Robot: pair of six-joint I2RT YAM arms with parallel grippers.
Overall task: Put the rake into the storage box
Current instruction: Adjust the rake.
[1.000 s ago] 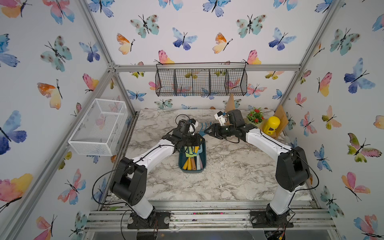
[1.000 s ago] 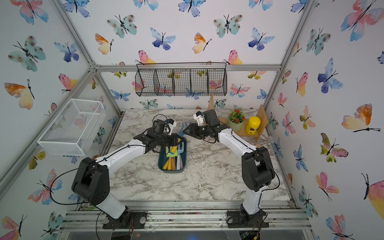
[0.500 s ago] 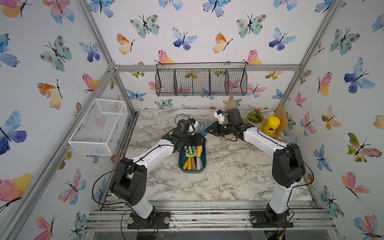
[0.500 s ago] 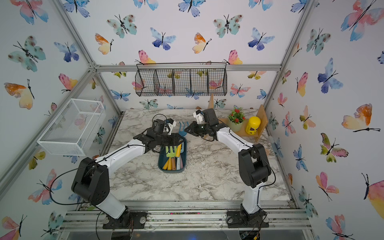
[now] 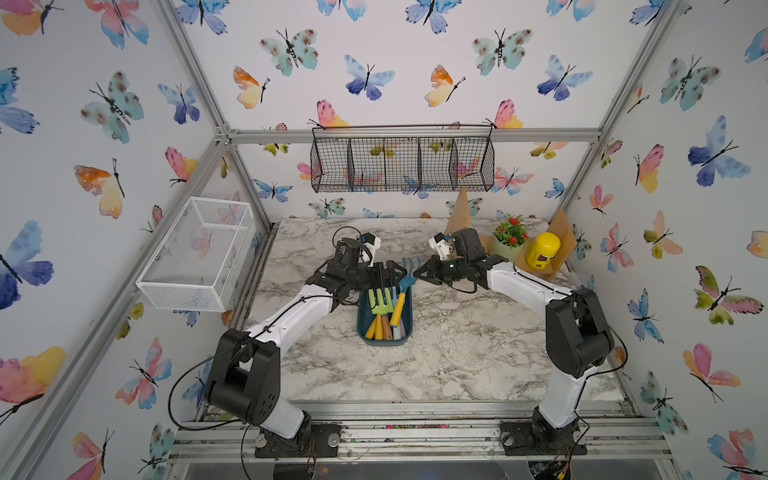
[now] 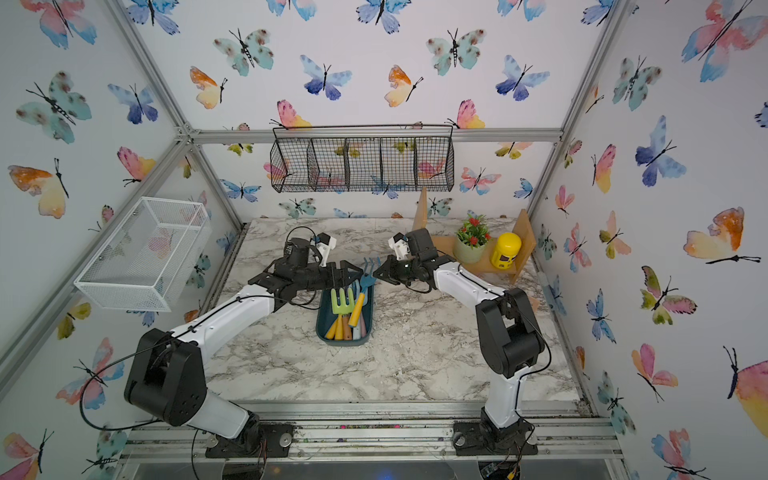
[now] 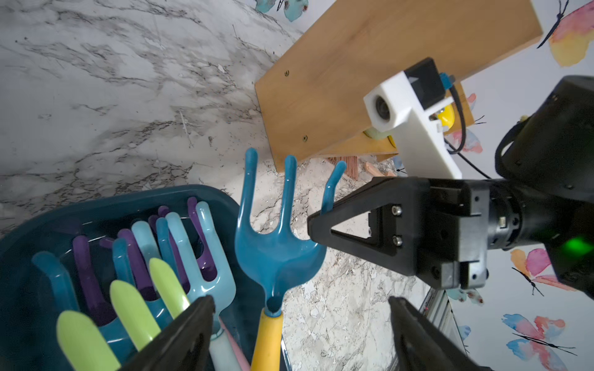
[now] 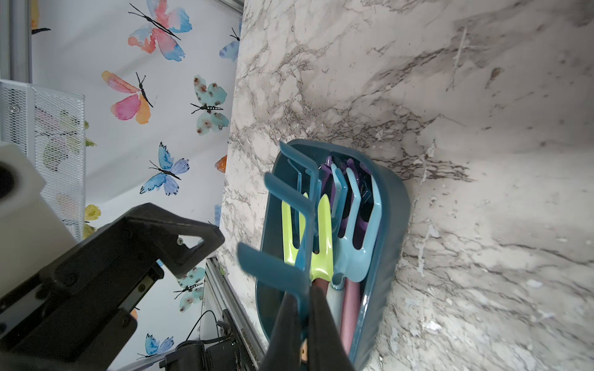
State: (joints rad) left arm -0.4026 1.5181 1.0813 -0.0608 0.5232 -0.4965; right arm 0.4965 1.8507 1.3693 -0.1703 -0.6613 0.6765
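**Item 1: rake** (image 5: 408, 277) (image 6: 368, 278) (image 7: 276, 253) (image 8: 270, 268). Teal tined head, yellow handle.
- Location: the handle lies inside the storage box (image 5: 384, 343) (image 6: 343, 341) (image 7: 112, 205) (image 8: 392, 225), on its right side and on top of the other tools (image 5: 382, 301).
- The head juts past the box's far rim over the marble table (image 5: 457, 353), with the tines pointing far.

**Item 2: left gripper** (image 5: 392, 277) (image 6: 351, 274) (image 7: 300, 308)
- Position: over the far end of the box.
- State: jaws spread wide, one either side of the yellow handle. Neither touches it and nothing is held.

**Item 3: right gripper** (image 5: 417, 275) (image 6: 376, 274) (image 7: 313, 225) (image 8: 302, 298)
- Position: reaches in from the right, just beyond the box's far-right corner.
- State: jaws drawn together, pinching the right edge of the rake's head. In the right wrist view a thin teal strip shows between the fingers.

**Item 4: storage box**. Dark teal, in the middle of the table, long side running near to far. Green, light-blue and purple tools are stacked in it.

**Changes since a second ago**
- The left jaws have opened off the handle.
- The right jaws, then parted, have closed on the head.
- Box unmoved; the rake's head has come nearer and lower, toward the far rim.

**Fixtures**
- Black wire basket (image 5: 401, 164) on the far wall.
- White mesh basket (image 5: 199, 253) on the left wall.
- Wooden shelf (image 5: 559, 237) at far right, bearing a potted plant (image 5: 509, 237) and a yellow jar (image 5: 542, 249)
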